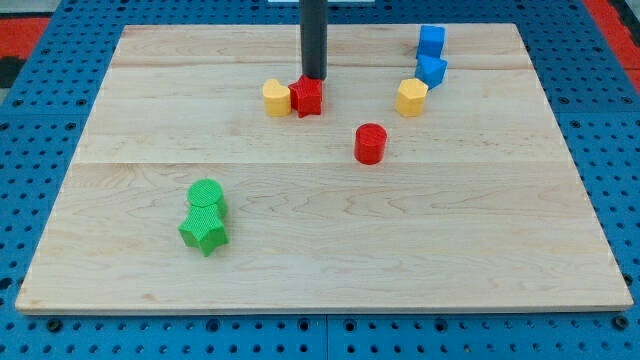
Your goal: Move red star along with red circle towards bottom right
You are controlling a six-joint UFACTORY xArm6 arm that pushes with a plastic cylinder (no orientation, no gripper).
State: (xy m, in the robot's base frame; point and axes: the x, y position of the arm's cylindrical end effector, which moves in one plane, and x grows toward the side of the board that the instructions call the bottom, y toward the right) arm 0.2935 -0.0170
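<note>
Where rod comes down, my tip (314, 78) touches red star (307, 96) at its top edge; yellow block (276, 98) touching star's left; red circle (370, 143) apart, lower right. No gripper fitted.

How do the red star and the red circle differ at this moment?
The red star has a lobed outline and sits at my tip, touching a yellow block on the view's left. The red circle is a round cylinder standing alone, nearer the view's bottom right. Both are red and rest on the wooden board.
</note>
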